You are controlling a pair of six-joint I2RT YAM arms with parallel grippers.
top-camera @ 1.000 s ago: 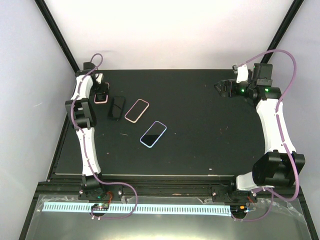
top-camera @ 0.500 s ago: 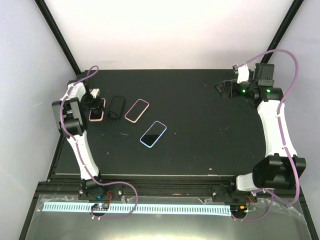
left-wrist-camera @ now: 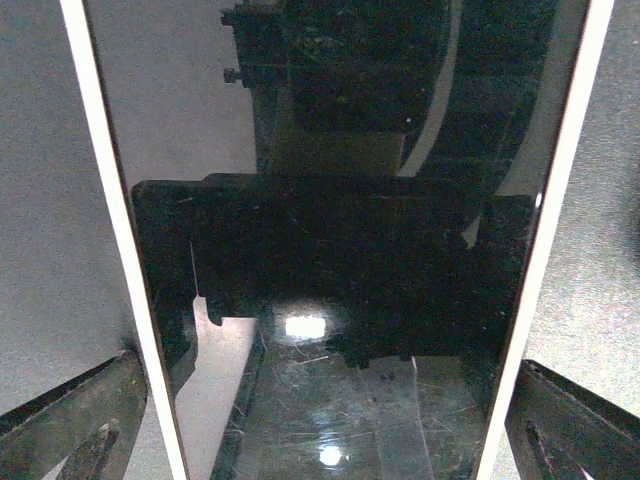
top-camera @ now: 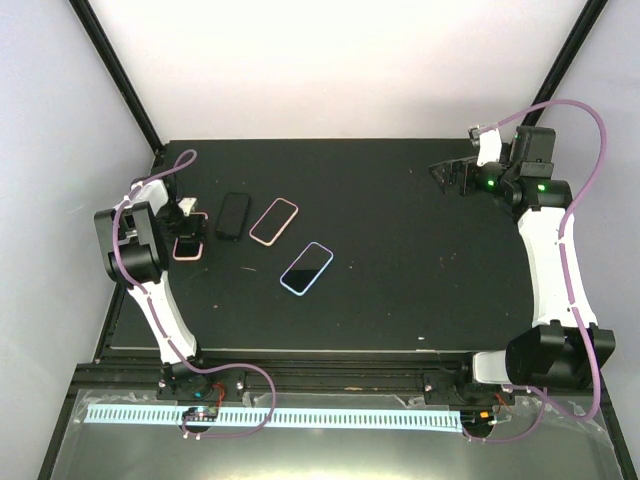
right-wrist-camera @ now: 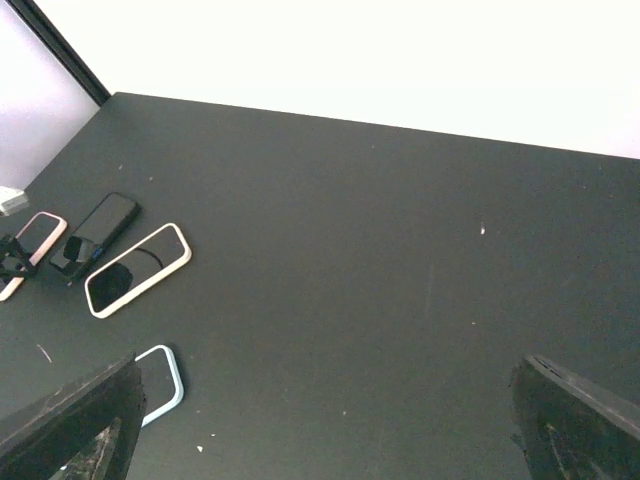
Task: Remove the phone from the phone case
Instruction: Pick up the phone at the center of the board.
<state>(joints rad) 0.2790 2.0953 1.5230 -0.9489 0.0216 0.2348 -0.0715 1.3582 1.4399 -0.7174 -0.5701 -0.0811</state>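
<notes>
Table (top-camera: 420,270): matt black
Phone case, nine o'clock (top-camera: 188,252): pink rim
Bare phone (top-camera: 233,215): glossy black
Middle case (top-camera: 274,221): pale pink
Centre phone (top-camera: 306,268): pale blue rim

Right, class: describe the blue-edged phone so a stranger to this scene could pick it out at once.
On the black table, four flat slabs lie in the left half. The blue-edged phone is the one nearest the arms' bases and furthest right. Its rim is pale blue, whereas the pink-edged slab next to it and the black phone beyond are not.
</notes>
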